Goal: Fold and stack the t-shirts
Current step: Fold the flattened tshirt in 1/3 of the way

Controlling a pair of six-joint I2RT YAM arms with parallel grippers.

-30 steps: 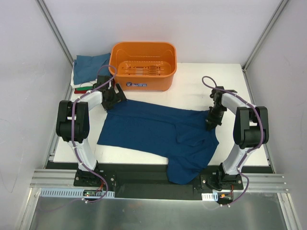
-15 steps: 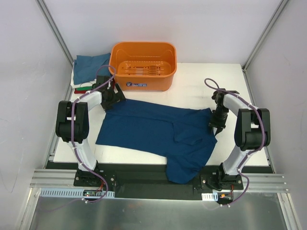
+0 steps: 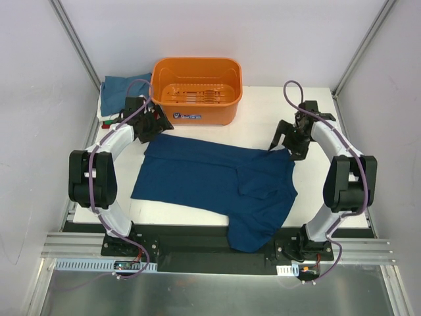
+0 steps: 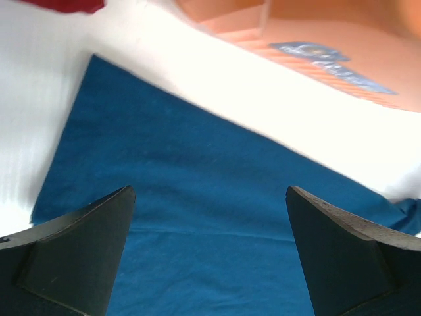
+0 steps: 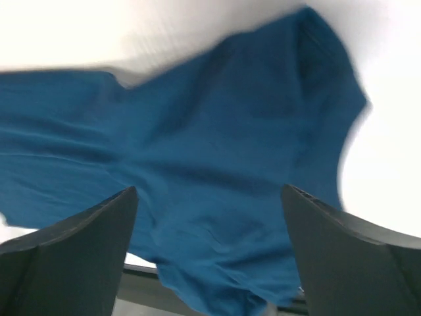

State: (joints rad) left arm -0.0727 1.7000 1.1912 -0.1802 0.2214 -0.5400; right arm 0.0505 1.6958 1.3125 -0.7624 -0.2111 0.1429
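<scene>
A dark navy-blue t-shirt [image 3: 217, 181] lies spread across the table, its lower part hanging over the near edge. My left gripper [image 3: 153, 125] hovers open over the shirt's far left corner, with cloth [image 4: 197, 178] showing between its spread fingers [image 4: 79, 250]. My right gripper [image 3: 288, 142] stands open just above the shirt's far right corner. The blue cloth [image 5: 217, 151] lies below its fingers [image 5: 355, 257], and nothing is held. A pile of folded t-shirts [image 3: 122, 92], teal-blue on top, sits at the back left.
An orange plastic basket [image 3: 196, 113] stands at the back centre, close behind my left gripper, and its wall fills the top of the left wrist view [image 4: 316, 33]. A red cloth edge [image 4: 66, 5] shows at the left wrist view's top left. White table [image 3: 263, 128] lies beside the basket.
My right gripper has opened, let go of the shirt's right corner and risen toward the back. My left arm has risen a little, still open.
</scene>
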